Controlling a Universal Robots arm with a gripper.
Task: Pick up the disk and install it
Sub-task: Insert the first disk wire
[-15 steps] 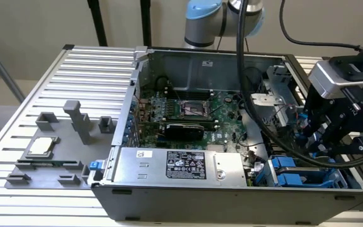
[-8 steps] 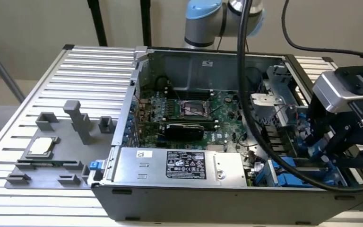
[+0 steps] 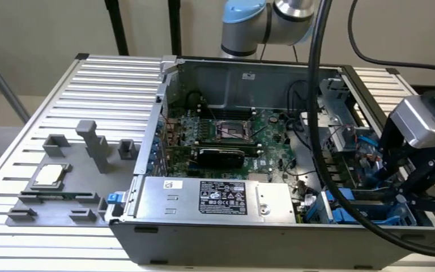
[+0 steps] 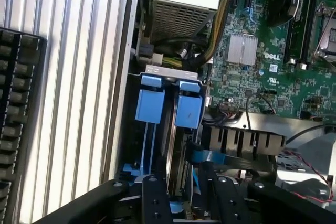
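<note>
In the exterior view the hand reaches into the open computer case at about 4 o'clock, over the drive bay in the case's corner, where blue plastic parts show below it. A thick black cable crosses in front of the bay there and hides some of it. The wrist view looks straight down the bay. The disk stands on edge in its blue frame, seated in a slot just beside a second blue frame. The hand's black fingers stand open on either side of the disk's edge, not gripping it. The exterior view also takes in the ribbed worktop. On it, at 9 o'clock, a grey tray holds a small silver chip. Inside the case, the green circuit board lies at the centre, with the grey power box at 6 o'clock. The wrist view catches a keyboard outside the case wall.
</note>
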